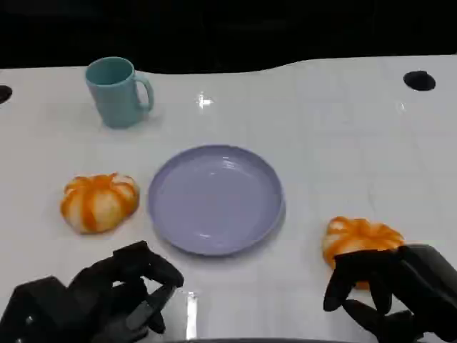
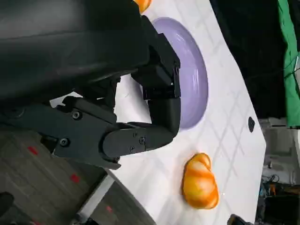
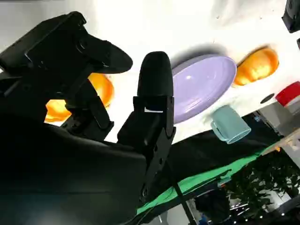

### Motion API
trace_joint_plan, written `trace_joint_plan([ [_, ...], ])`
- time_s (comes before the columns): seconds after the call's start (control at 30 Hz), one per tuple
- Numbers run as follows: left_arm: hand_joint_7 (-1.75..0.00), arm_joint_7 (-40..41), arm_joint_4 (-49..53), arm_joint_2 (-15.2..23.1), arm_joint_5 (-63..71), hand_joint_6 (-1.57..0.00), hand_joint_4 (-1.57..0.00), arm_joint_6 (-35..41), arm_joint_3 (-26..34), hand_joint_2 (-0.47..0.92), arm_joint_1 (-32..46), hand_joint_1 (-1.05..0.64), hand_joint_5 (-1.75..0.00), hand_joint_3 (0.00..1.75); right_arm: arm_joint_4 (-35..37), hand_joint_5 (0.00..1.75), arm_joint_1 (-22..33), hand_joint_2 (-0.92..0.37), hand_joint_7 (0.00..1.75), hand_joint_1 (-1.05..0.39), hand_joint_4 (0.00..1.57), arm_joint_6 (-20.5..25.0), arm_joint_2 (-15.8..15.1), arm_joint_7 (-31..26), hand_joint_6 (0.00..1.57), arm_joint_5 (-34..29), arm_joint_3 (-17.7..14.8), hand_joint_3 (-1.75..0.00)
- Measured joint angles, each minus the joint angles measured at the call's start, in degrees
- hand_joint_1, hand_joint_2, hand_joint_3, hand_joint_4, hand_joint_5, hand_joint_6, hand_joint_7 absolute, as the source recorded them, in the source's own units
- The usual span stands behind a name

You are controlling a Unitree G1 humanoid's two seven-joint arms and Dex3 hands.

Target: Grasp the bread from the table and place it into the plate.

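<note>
- My right robot hand sits at the near right of the white desk, fingers nearly closed and curved around the near side of the orange-and-white striped, pumpkin-shaped bread roll. I cannot tell whether the fingertips are touching the crust; nothing is gripped yet.
- That roll rests on the desk just right of the round lavender plate, close to its rim but apart from it.
- A second roll of the same kind lies left of the plate. My left robot hand hangs near and below it, fingers nearly closed, holding nothing.
- Handling judgement: the roll is probably light and soft, with a glossy, ribbed crust. Excess pressure may dent it.
- Recommended hold: thumb on one flank, fingers on the opposite flank, across the widest part of the dome, seated in the grooves to resist slipping.
- A teal ceramic mug stands at the far left, well apart from the transfer path.
</note>
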Motion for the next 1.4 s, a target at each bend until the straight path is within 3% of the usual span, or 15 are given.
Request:
trace_joint_plan([
  [0.87,-1.4,0.01,0.06,0.0,0.03,-0.56,-0.62,0.01,-0.01,0.92,-0.07,-0.45,-1.75,0.47,-0.27,1.73,0.01,-0.33,0.96,-0.03,0.96,0.55,0.55,0.09,1.0,0.12,0.08,-1.12],
  [0.97,-1.4,0.01,0.09,-0.01,0.03,-0.56,-0.62,0.01,-0.01,0.92,-0.14,-0.45,-1.75,0.47,-0.27,1.74,0.0,-0.32,0.89,-0.03,0.93,0.55,0.91,-0.03,0.96,0.45,0.05,-1.1],
  [1.17,-1.41,0.01,0.1,-0.18,0.03,-0.56,-0.62,0.01,-0.02,0.92,-0.21,-0.44,-1.75,0.47,-1.51,1.26,0.15,-0.33,0.66,-0.08,0.78,1.32,1.71,-0.47,0.86,1.19,-0.47,-0.98],
  [1.3,-1.41,0.01,0.16,-0.26,0.04,-0.56,-0.62,0.01,-0.02,0.92,-0.22,-0.45,-1.75,0.46,-4.2,1.08,0.24,-0.35,0.56,-0.18,0.66,3.31,1.7,-0.44,0.75,0.76,-0.87,-0.89],
  [1.4,-1.41,0.01,0.24,-0.29,0.04,-0.57,-0.63,0.01,-0.02,0.92,-0.22,-0.45,-1.75,0.46,-6.09,0.92,0.25,-0.45,0.46,-0.23,0.6,4.85,1.43,-0.44,0.69,-1.48,-1.36,-0.66],
])
